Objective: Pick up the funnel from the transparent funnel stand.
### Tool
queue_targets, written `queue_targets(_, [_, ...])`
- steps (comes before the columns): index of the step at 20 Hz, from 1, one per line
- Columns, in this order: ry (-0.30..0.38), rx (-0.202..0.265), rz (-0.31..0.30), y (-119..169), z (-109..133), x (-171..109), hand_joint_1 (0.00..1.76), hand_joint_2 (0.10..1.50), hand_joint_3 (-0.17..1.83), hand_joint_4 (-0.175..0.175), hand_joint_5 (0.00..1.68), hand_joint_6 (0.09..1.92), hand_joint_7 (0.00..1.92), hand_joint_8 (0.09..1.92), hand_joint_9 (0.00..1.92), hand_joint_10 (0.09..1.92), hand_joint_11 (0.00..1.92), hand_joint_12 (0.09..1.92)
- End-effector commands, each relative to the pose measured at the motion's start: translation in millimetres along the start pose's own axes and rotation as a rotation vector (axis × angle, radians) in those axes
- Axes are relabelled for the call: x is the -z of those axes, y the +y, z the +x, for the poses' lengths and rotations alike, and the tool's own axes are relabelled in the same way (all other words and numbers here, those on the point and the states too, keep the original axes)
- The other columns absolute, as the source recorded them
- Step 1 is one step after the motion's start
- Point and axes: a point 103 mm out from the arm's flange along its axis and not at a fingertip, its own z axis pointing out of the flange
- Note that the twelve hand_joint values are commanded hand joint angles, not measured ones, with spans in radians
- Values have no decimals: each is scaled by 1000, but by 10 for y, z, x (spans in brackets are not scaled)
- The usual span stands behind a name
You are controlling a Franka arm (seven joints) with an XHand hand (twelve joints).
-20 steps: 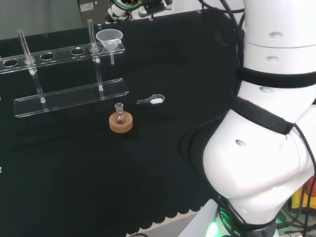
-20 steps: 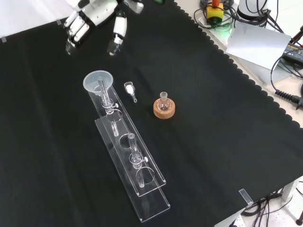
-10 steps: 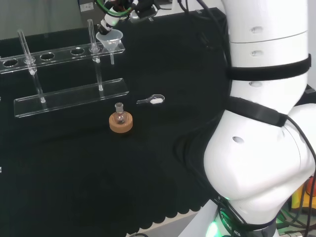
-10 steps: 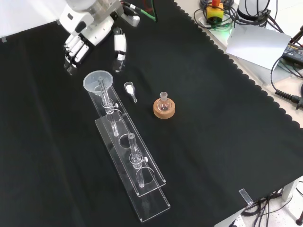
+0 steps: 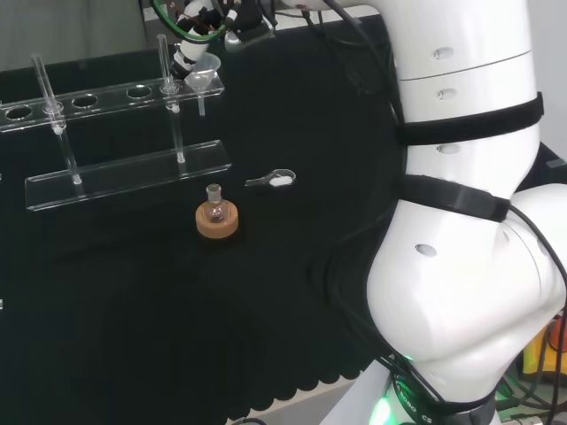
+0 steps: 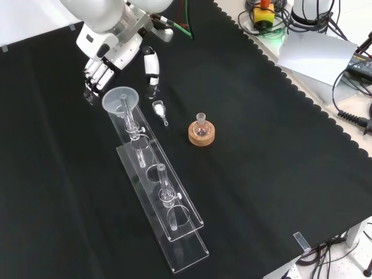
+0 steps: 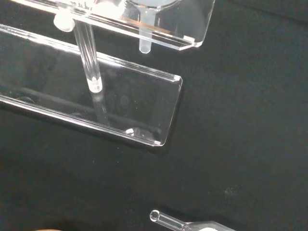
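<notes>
**Laboratory bench for robot manipulation**

The setting is a laboratory. A bench draped in black cloth [image 6: 279, 151] carries chemistry ware: a transparent funnel stand [image 6: 160, 200] holding a clear funnel [image 6: 120, 99], a small glass flask [image 6: 201, 123] seated on a cork ring [image 6: 201, 135], and a small scoop [image 6: 158, 110] with white powder. A white robot arm [image 5: 461, 177] stands at the bench. Cables [image 6: 343, 87] and electronic equipment [image 6: 264, 14] lie beyond the cloth's scalloped edge.
</notes>
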Motion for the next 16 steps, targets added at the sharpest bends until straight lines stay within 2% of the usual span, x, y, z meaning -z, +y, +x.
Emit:
queue_targets(1, [-24,6,17,48,36,-73,402,767,218,-15,0,87,0,263,33,875,194,1506])
queue_targets(16, [-92,-20,33,129,-28,-142,522,766,205,-16,0,87,0,225,17,892,258,1462])
